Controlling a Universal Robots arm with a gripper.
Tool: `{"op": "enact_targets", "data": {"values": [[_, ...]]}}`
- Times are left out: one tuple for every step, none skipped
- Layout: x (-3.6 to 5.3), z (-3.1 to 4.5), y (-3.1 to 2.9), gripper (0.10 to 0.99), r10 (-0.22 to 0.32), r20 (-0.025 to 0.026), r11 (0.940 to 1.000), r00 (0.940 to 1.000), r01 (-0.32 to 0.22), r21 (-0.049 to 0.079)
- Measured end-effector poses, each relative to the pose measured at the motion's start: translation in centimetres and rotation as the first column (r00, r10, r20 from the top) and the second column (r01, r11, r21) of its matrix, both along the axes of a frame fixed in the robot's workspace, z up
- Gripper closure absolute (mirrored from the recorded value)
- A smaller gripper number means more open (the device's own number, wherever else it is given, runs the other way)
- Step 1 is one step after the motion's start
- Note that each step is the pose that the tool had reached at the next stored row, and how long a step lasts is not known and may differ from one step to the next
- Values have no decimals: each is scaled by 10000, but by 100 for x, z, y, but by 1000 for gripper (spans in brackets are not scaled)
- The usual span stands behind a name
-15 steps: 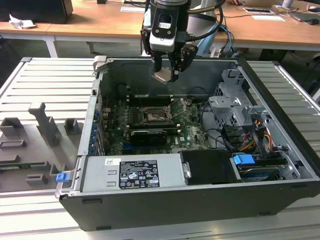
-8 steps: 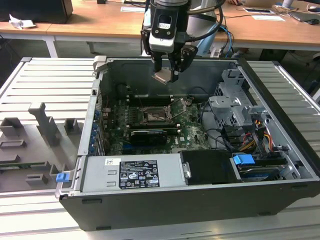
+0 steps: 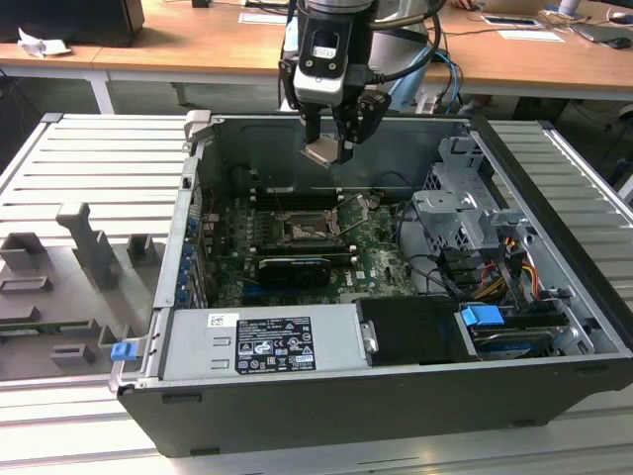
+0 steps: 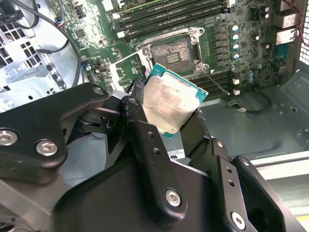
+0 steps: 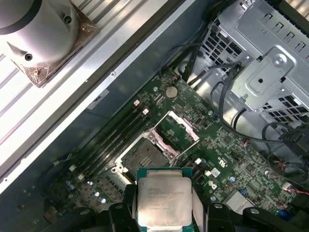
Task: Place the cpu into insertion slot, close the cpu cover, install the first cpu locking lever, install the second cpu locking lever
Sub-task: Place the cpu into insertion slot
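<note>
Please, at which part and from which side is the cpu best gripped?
Probably by two opposite edges, pinched from the sides, as the gripper does now: the cpu is a thin flat square, and this leaves its metal face free.

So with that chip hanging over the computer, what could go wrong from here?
The cpu sits tilted in the jaws, held by its edges, so it might drop onto the motherboard. The insertion slot is barely bigger than it; a skewed descent could bend contacts or hit the raised cpu cover.
</note>
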State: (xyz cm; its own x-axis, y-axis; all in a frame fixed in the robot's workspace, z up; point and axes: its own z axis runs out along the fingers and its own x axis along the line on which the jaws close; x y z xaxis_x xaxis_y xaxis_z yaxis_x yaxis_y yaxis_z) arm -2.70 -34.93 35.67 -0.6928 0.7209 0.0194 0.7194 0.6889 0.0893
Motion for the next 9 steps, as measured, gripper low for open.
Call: {"op": "enact_targets", "data": {"values": [[0, -2, 0, 545, -17, 0, 10000, 10000, 17, 0], [0, -3, 0, 545, -29, 0, 10000, 10000, 29, 0], [0, -4, 0, 545, -45, 0, 10000, 10000, 45, 0], [0, -5, 0, 545, -55, 0, 10000, 10000, 55, 0], [0, -6, 0, 545, -66, 0, 10000, 10000, 66, 1], [0, -8, 0, 545, -83, 0, 10000, 10000, 83, 0], [0, -9, 0, 545, -96, 0, 10000, 10000, 96, 1], [0, -10, 0, 545, -107, 0, 9999, 9999, 107, 0], [0, -11, 0, 545, -120, 0, 9999, 9999, 120, 0]]}}
